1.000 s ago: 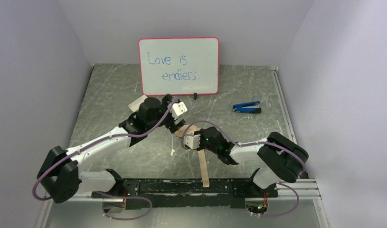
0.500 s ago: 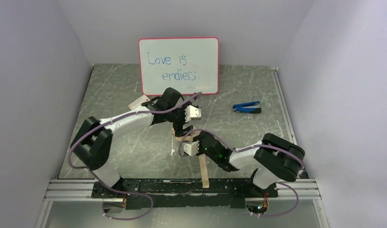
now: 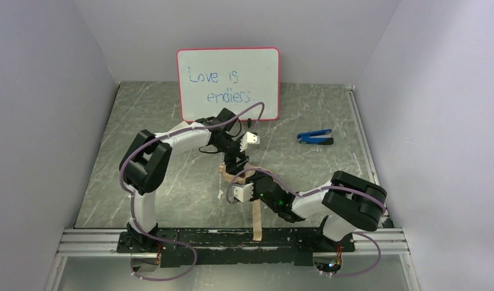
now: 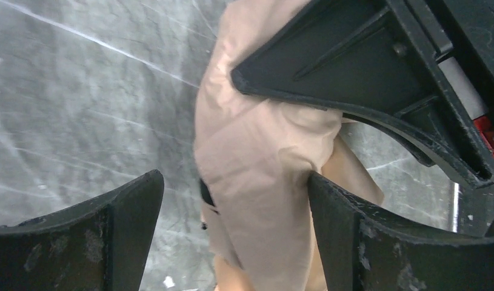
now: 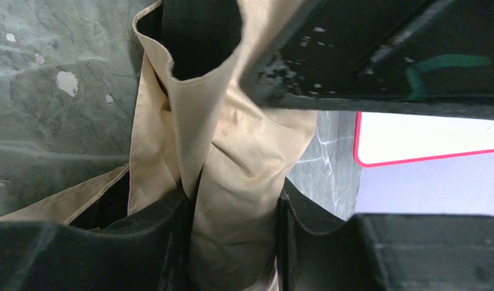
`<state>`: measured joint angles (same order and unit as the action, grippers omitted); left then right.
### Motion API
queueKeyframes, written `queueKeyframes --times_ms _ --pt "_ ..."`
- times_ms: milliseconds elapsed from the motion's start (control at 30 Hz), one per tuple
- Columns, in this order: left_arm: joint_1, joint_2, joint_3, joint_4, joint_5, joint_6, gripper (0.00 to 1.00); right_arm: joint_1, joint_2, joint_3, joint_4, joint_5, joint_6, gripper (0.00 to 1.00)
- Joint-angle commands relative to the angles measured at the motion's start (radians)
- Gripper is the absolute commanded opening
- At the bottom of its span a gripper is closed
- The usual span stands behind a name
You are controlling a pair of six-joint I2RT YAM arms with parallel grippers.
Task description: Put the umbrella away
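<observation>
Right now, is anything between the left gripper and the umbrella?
Nothing visible. The open left gripper straddles the umbrella, tan fabric between its jaws, and one finger seems to touch it. The right gripper is clamped on the same bundle close alongside, so closing the left could crowd it.

The umbrella (image 4: 256, 157) is tan (black lining), the table (image 3: 147, 121) grey with white veins

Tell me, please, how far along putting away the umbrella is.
Done: the umbrella is collapsed into a slim tan bundle. In hand: the right gripper clamps its fabric; the left gripper stands open astride the far end. Left: probably wrapping the loose folds tight, since fabric flares out.
</observation>
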<state>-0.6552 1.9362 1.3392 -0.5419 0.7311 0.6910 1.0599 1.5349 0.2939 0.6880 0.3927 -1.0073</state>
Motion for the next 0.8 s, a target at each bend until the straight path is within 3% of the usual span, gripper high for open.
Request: queueKeyframes --times_ms 0,267,767 --pt "0.007 0.036 0.018 -0.082 0.08 0.001 0.9 0.019 0.051 -0.044 -0.192 -0.048 0.012 0.17" --pt "0.006 0.028 -0.062 -0.011 0.024 -0.021 0.89 0.023 0.058 -0.027 -0.183 -0.043 0.012 0.17" --pt "-0.037 0.115 -0.011 -0.009 0.009 -0.043 0.74 0.034 0.062 -0.014 -0.163 -0.04 0.017 0.17"
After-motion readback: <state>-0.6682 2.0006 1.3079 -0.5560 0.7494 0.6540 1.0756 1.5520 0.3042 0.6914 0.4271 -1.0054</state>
